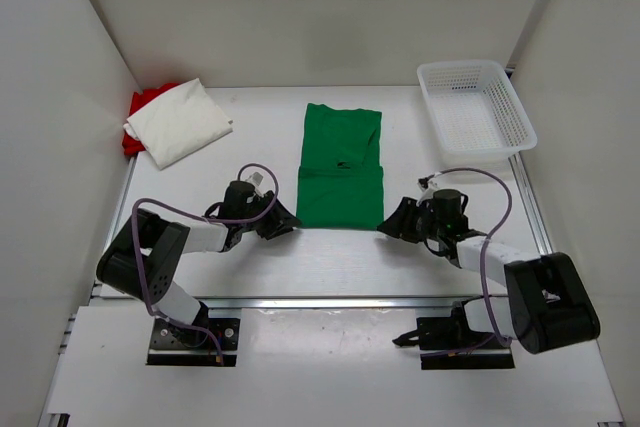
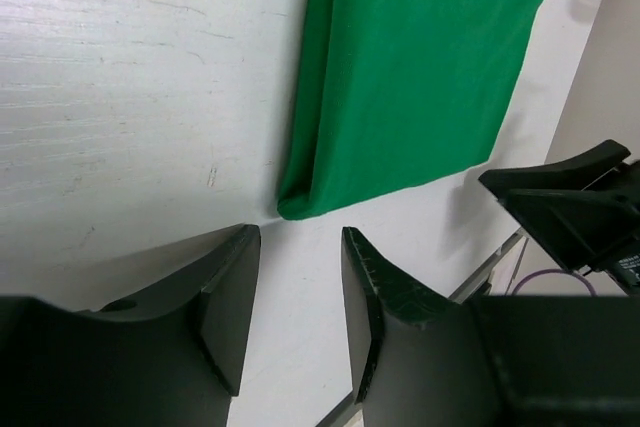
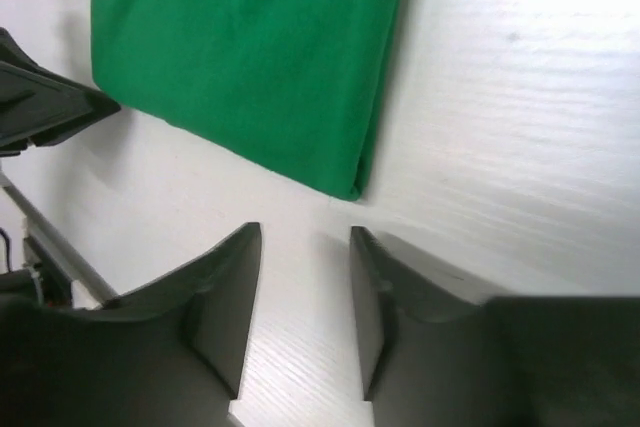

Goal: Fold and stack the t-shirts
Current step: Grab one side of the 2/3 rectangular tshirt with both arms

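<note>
From above, the green t-shirt [image 1: 340,167] lies folded into a tall strip at the middle of the bench [image 1: 330,257], its lower half doubled over. The white t-shirt [image 1: 178,123] sits folded at the far left, on top of the red t-shirt [image 1: 143,102], which shows only at its edges. A white mesh basket [image 1: 510,97] stands at the far right. The left arm [image 1: 190,237] and right arm [image 1: 480,247] reach low over the bench, the left jaws beside the green shirt's near left corner and the right jaws beside its near right corner. In the left wrist view, the left jaws stand apart with only bare bench between them, and the folded corner of the green t-shirt [image 2: 420,67] lies just beyond their tips. The right jaws show dark at the right edge. In the right wrist view, the right jaws are likewise parted and hold nothing, with the other near corner of the green t-shirt [image 3: 240,47] just ahead of them.
</note>
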Motion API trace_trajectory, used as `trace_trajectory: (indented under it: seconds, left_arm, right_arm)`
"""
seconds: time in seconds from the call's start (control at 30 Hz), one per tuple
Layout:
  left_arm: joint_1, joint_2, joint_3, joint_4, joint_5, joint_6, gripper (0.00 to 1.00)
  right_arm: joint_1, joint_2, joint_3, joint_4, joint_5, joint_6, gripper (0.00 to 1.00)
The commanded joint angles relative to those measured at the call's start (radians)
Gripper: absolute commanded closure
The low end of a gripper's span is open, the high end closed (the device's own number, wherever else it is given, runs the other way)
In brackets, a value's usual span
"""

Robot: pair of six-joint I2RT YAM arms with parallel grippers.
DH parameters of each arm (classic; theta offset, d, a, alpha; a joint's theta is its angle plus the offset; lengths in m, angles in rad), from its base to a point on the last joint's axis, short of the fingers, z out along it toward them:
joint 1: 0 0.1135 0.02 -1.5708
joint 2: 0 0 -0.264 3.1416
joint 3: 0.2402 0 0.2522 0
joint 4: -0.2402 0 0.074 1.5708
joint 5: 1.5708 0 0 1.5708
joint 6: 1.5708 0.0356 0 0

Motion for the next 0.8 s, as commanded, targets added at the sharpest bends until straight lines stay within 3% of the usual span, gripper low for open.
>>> trace_trajectory:
  seconds: [0.0,0.07,0.17,0.37,0.53,0.6,0.63,0.77]
  left_arm:
    - [0.005,0.005,0.019,0.014,-0.031,0.001,0.51]
    - [-0.006,0.011,0.028,0.013,-0.038,0.008,0.52]
    - [-0.022,0.024,0.042,-0.001,-0.047,0.009,0.54]
    - [-0.023,0.038,0.042,0.003,-0.064,0.014,0.61]
    - [-0.017,0.063,0.047,0.029,-0.068,-0.003,0.81]
    - [-0.020,0.063,0.059,0.023,-0.068,0.001,0.94]
    - [-0.025,0.066,0.070,0.010,-0.065,0.004,0.96]
    - [-0.038,0.028,0.064,-0.050,-0.070,0.037,1.00]
  right_arm:
    - [-0.050,-0.062,-0.024,0.034,0.029,-0.008,0.59]
    - [-0.056,-0.010,-0.005,0.029,0.003,-0.013,0.54]
    - [-0.044,0.064,0.023,0.032,0.003,-0.019,0.55]
    - [-0.004,0.144,0.048,0.091,0.017,0.021,0.73]
    - [-0.012,0.178,0.068,0.104,0.026,0.021,0.89]
    - [-0.015,0.185,0.072,0.094,0.020,0.021,0.95]
    - [-0.007,0.182,0.066,0.101,0.024,0.020,1.00]
    - [0.024,0.123,0.035,0.072,0.043,0.021,1.00]
